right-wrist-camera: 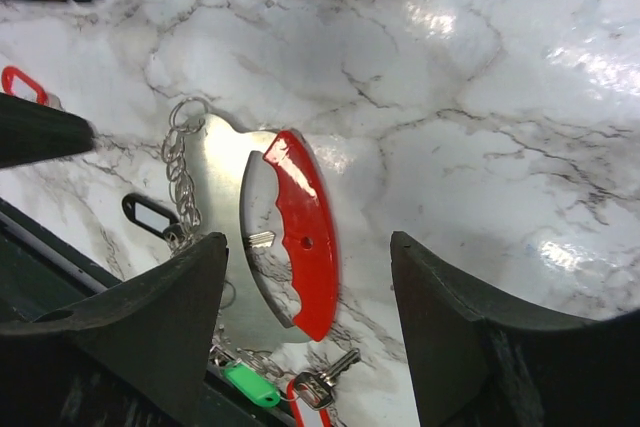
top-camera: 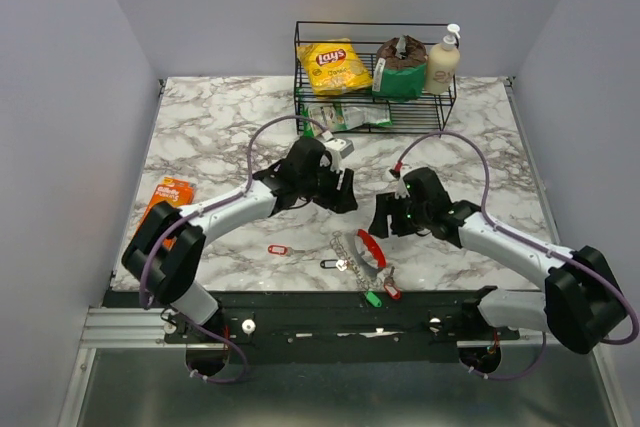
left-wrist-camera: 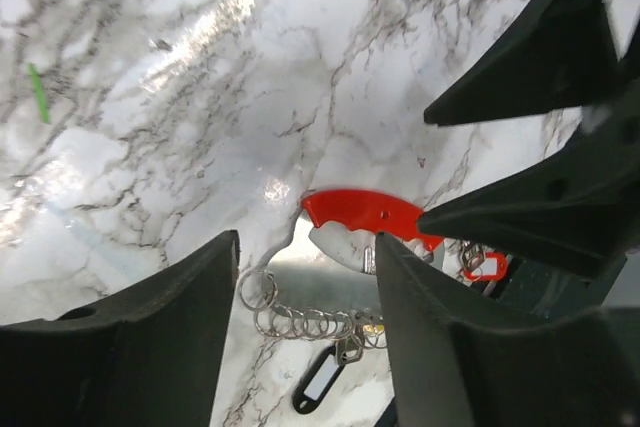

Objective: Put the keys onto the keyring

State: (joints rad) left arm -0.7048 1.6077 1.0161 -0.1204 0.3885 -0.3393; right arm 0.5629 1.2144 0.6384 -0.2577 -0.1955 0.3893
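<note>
The bunch with the red oval loop [top-camera: 371, 247] and silvery flat piece [right-wrist-camera: 215, 182] lies on the marble near the front edge. Its chain ends in the thin keyring [left-wrist-camera: 258, 289], also seen as the keyring [right-wrist-camera: 186, 110]. A black-tagged key [left-wrist-camera: 325, 377] lies partly under the bunch. A green-tagged key [top-camera: 373, 298] and a red-tagged key [right-wrist-camera: 330, 387] lie by the front edge. My left gripper [top-camera: 337, 190] hovers open behind the bunch, nothing between its fingers. My right gripper [top-camera: 384, 219] hangs open just right of the red loop [right-wrist-camera: 305, 237], holding nothing.
A lone red tag [top-camera: 278, 249] lies left of the bunch. An orange razor pack [top-camera: 168, 197] sits at the left edge. A wire rack [top-camera: 375, 107] at the back holds a chips bag [top-camera: 335, 67], a green pack and a bottle [top-camera: 442, 62].
</note>
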